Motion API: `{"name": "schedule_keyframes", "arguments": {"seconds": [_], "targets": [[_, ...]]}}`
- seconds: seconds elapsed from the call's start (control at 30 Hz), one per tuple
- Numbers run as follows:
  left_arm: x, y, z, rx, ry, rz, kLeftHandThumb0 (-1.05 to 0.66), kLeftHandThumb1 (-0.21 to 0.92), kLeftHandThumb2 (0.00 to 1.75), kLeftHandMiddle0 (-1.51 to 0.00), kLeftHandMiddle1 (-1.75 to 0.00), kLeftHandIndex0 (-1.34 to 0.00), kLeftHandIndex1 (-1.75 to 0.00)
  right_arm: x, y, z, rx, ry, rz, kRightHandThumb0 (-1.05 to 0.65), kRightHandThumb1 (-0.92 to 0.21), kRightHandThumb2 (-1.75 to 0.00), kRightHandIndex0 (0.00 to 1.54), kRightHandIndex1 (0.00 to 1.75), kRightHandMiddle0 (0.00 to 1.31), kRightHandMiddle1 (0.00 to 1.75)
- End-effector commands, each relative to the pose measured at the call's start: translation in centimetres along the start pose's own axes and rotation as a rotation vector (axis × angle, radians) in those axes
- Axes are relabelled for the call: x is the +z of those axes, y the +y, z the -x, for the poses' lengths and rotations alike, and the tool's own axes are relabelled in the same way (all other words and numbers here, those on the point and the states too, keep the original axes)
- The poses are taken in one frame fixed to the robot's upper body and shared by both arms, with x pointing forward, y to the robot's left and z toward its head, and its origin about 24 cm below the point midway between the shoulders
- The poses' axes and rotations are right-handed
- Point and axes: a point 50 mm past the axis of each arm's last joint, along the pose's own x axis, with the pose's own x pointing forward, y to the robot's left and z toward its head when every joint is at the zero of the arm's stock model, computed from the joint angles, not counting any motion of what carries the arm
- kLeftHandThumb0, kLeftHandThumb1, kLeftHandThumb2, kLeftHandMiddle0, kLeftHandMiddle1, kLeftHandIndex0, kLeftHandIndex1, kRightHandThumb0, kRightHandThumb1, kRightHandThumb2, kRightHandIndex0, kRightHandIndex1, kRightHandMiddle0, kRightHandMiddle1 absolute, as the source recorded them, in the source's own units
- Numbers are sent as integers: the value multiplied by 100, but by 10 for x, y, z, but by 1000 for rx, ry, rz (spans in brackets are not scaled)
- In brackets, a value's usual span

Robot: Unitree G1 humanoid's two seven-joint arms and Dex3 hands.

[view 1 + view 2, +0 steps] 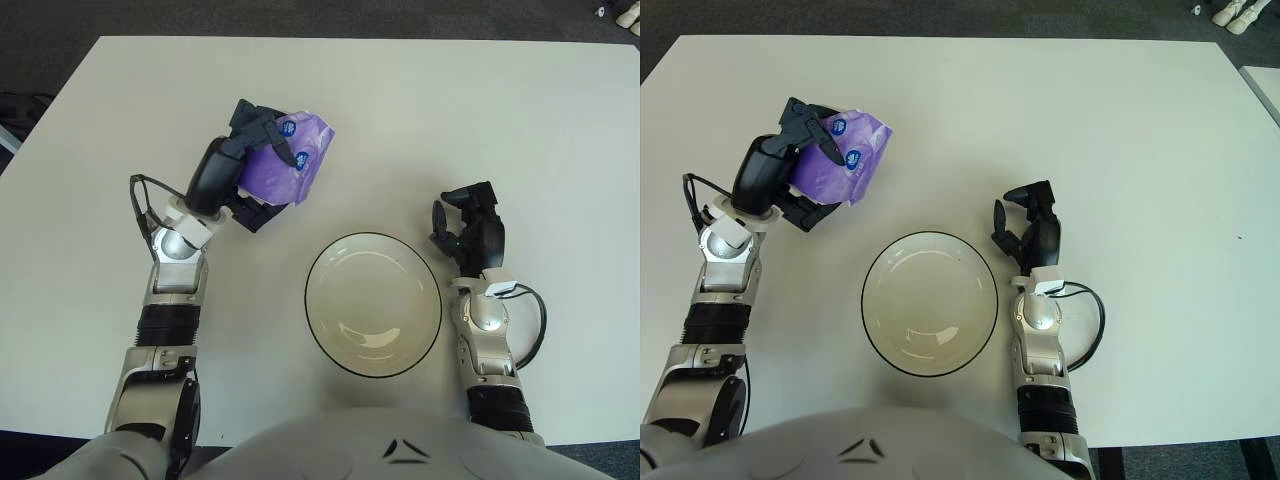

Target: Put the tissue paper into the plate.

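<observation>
A purple tissue pack [290, 160] with blue round labels is held in my left hand [250, 170], whose black fingers wrap over its top and under its lower edge. The pack is up and to the left of the plate, over the white table. The cream plate [373, 303] with a dark rim lies empty near the table's front, between my two arms. My right hand [468, 232] shows just right of the plate, fingers loosely spread and holding nothing.
The white table [450, 110] stretches wide beyond the plate and to both sides. Dark floor lies past its far edge. A black cable [535, 325] loops beside my right forearm.
</observation>
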Motion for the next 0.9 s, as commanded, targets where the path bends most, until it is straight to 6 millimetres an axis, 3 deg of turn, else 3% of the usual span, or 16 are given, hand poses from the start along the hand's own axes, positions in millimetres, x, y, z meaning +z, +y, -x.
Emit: {"name": "schedule_keyframes", "arguments": {"seconds": [0.0, 0.2, 0.27, 0.33, 0.4, 0.47, 0.57, 0.87], "targets": [[2, 1, 2, 4, -13, -13, 0, -8, 175, -91, -170, -69, -175, -19, -6, 13, -14, 111, 14, -36, -78, -73, 55, 136, 27, 175], [2, 1, 2, 5, -13, -14, 0, -8, 175, -91, -170, -69, -175, -19, -6, 13, -14, 110, 15, -36, -78, -73, 55, 136, 27, 175], [40, -7, 0, -297, -195, 126, 0, -7, 171, -90, -172, -73, -165, -19, -6, 13, -14, 118, 13, -37, -77, -74, 56, 136, 28, 175], [57, -12, 2, -453, -263, 210, -1, -6, 168, -90, -173, -76, -156, -19, -5, 13, -12, 118, 12, -37, -76, -76, 56, 136, 29, 175], [58, -10, 2, -504, -243, 213, -1, -4, 165, -89, -174, -76, -152, -18, -5, 13, -9, 115, 12, -37, -75, -77, 56, 136, 29, 175], [59, -8, 2, -553, -228, 219, -1, 5, 160, -75, -174, -69, -165, -18, -5, 13, -6, 113, 12, -37, -76, -76, 56, 136, 28, 175], [60, -7, 2, -578, -224, 233, 0, 9, 157, -68, -175, -65, -172, -18, -5, 13, -3, 113, 12, -37, -77, -75, 56, 136, 28, 175], [62, -5, 2, -596, -222, 253, 0, 12, 155, -65, -175, -64, -175, -18, -4, 13, -2, 114, 11, -36, -77, -74, 55, 136, 27, 175]]}}
